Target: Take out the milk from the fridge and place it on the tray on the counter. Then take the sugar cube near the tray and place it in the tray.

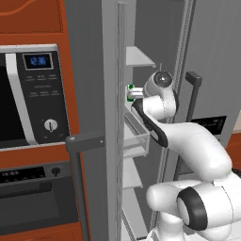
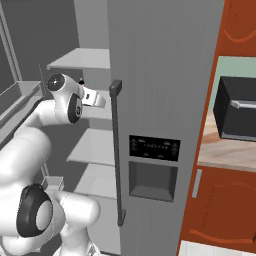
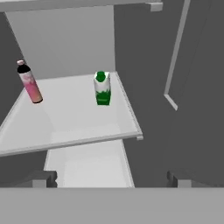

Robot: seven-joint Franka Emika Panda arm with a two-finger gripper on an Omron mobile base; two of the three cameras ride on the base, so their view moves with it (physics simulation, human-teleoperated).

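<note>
White milk (image 3: pixel 102 89) upright, ahead of open end effector (image 3: pixel 112 177).

Milk (image 3: pixel 102 89) upright on fridge shelf (image 3: pixel 70 118), bottle (image 3: pixel 29 82) beside it.

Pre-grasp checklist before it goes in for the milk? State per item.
1. Fridge door open, shelves exposed: ok.
2. Milk upright on the shelf: ok.
3. Gripper open, nothing between the fingertips: ok.
4. Milk ahead of the gripper, close to centred in the hand view: ok.
5. Pink bottle apart from the milk, off the approach line: ok.
6. Space behind the milk for the fingertips: cannot tell.
</note>
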